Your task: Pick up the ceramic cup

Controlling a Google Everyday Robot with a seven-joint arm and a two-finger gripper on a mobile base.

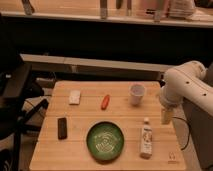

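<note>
The cup (pixel 137 93) stands on the far right part of the table (pixel 85 116), upright, its mouth facing up and its long axis vertical; it narrows a little toward the base; nothing touches it; its inside reads only as a pale hollow, and what it may hold cannot be told; its back wall is hidden by its own body.

To its left, apart from it, lies a small red thing (pixel 105 101), its length running near to far with a slight tilt; what it is cannot be made out; further left sits a white block (pixel 74 97).

The gripper (pixel 166 114) hangs to the right of the cup and nearer the front, over the table's right edge, pointing down; it is clear of the cup; whether it is open or closed cannot be told, since it shows only as one pale shape; the arm (pixel 186 86) above it is cut off by the right border.

In front of the cup a bottle (pixel 146 139) lies on its side, its label unreadable; the green plate (pixel 90 134) is at front centre; a dark block (pixel 62 128) lies at front left.
</note>
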